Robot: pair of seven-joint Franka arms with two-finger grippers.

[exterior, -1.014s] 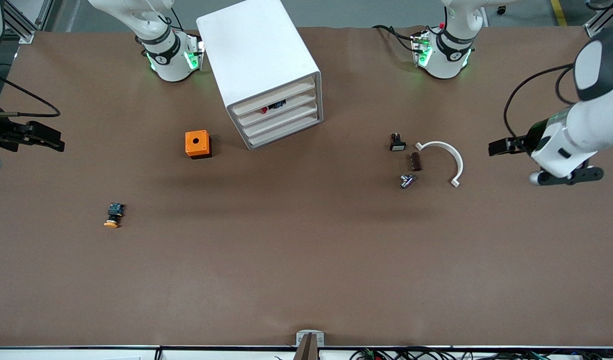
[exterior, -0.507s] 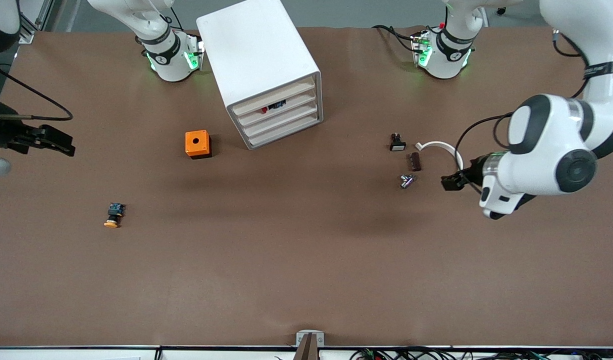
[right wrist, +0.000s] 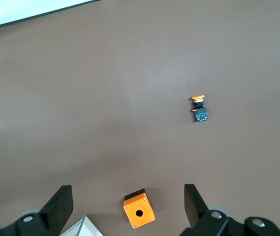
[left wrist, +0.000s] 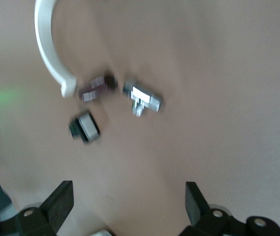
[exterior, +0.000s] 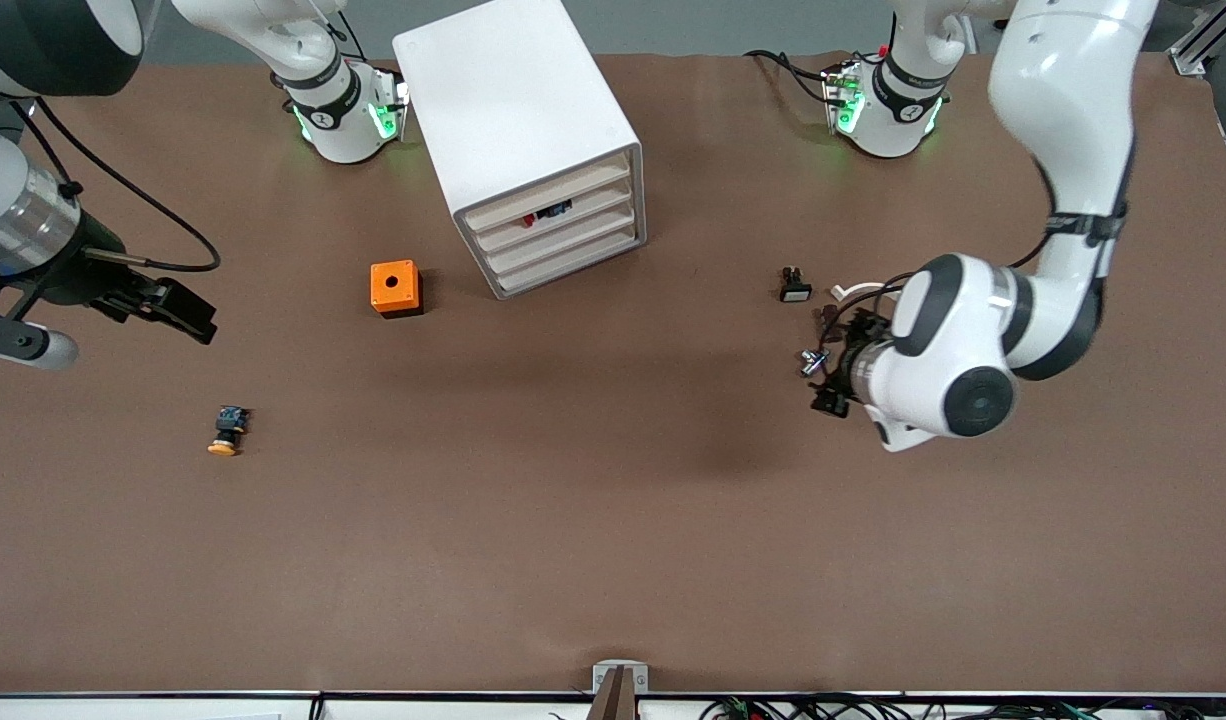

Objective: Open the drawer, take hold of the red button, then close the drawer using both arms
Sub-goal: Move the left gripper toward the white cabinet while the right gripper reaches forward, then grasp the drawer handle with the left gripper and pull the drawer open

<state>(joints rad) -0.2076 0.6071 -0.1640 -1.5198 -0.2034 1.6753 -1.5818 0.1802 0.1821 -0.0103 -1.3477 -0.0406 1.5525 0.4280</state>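
Black two-finger left gripper (exterior: 831, 398), fingers apart and empty, has swung in over the small silver metal fitting (exterior: 813, 361) beside the curved white plastic bracket (exterior: 858, 291). The right gripper (exterior: 185, 317), also spread and empty, has moved inward toward the orange cube with a round hole (exterior: 395, 288). No writing is readable.

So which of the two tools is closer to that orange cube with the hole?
The right tool. It hangs open over bare table toward the right arm's end, beside the orange cube. The left tool, also open, is over the small parts near the left arm's end, much farther off.

Front camera looks down across the table (exterior: 613, 560) toward both bases; each wrist camera looks down closer; the right shares the orange cube (right wrist: 139, 215)
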